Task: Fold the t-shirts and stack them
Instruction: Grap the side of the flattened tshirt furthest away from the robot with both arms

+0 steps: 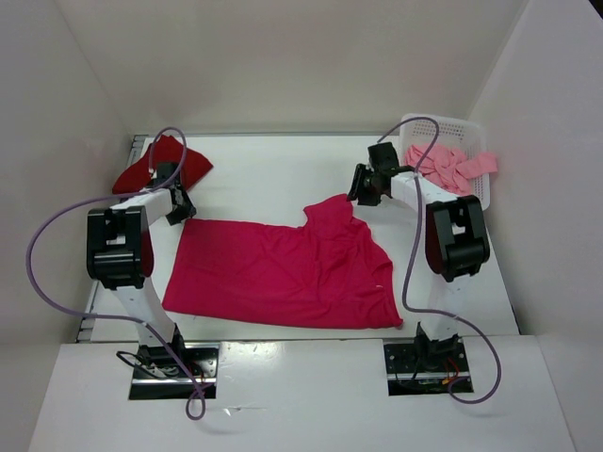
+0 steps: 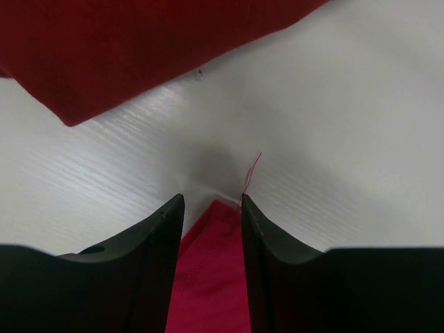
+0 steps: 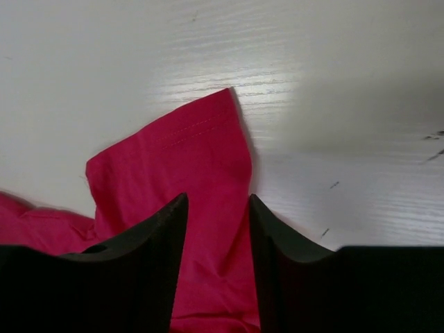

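Note:
The bright crimson-pink t-shirt [image 1: 283,273] lies spread on the white table, with one sleeve bunched up at its far right. My left gripper [image 1: 184,209] stands at its far left corner. Its jaws are apart and that corner [image 2: 211,277] lies flat between them. My right gripper [image 1: 358,188] hovers open over the raised sleeve [image 3: 187,152], which lies loose below the fingers. The dark red t-shirt [image 1: 165,162] sits folded at the far left, just beyond the left gripper [image 2: 211,201]. The light salmon t-shirt [image 1: 448,165] is heaped in the basket.
The white perforated basket [image 1: 476,127] stands at the far right corner, close behind the right arm. White walls enclose the table on three sides. A loose red thread [image 2: 253,170] lies on the table ahead of the left fingers.

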